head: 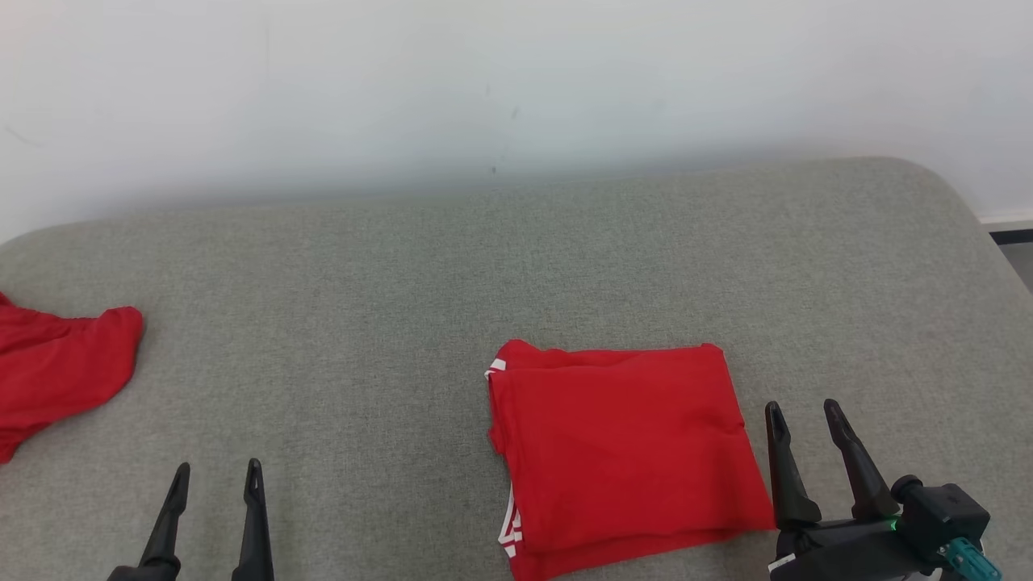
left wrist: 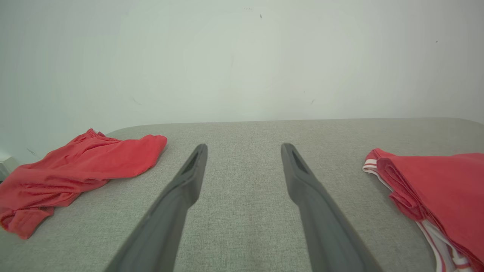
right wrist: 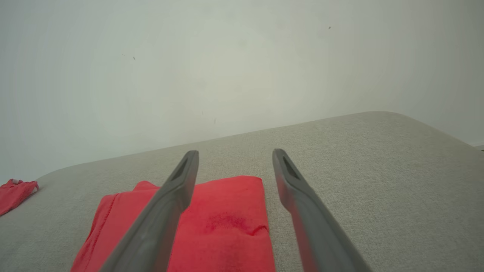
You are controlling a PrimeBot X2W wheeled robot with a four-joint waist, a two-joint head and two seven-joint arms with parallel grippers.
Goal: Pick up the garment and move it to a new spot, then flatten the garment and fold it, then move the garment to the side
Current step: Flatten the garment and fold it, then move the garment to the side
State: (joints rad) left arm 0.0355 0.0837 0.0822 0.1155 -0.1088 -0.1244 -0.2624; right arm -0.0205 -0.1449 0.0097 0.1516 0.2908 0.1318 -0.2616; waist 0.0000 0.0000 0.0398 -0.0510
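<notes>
A red garment [head: 625, 452] with white trim lies folded into a neat rectangle on the grey padded table [head: 387, 323], right of centre. The left wrist view catches its folded edge [left wrist: 438, 196] at the right, and it lies beneath the fingers in the right wrist view [right wrist: 223, 226]. My right gripper [head: 805, 415] stands open just off the garment's right edge, holding nothing. My left gripper [head: 218, 474] is open near the front left, over bare table, well left of the garment. In the wrist views both grippers, left [left wrist: 244, 149] and right [right wrist: 235, 155], show spread fingers with nothing between.
A second red garment [head: 56, 367] lies crumpled at the table's far left edge, also seen in the left wrist view [left wrist: 75, 166] and as a scrap in the right wrist view [right wrist: 15, 192]. A pale wall [head: 484, 89] runs behind the table. The table's rounded right corner [head: 952, 190] drops off.
</notes>
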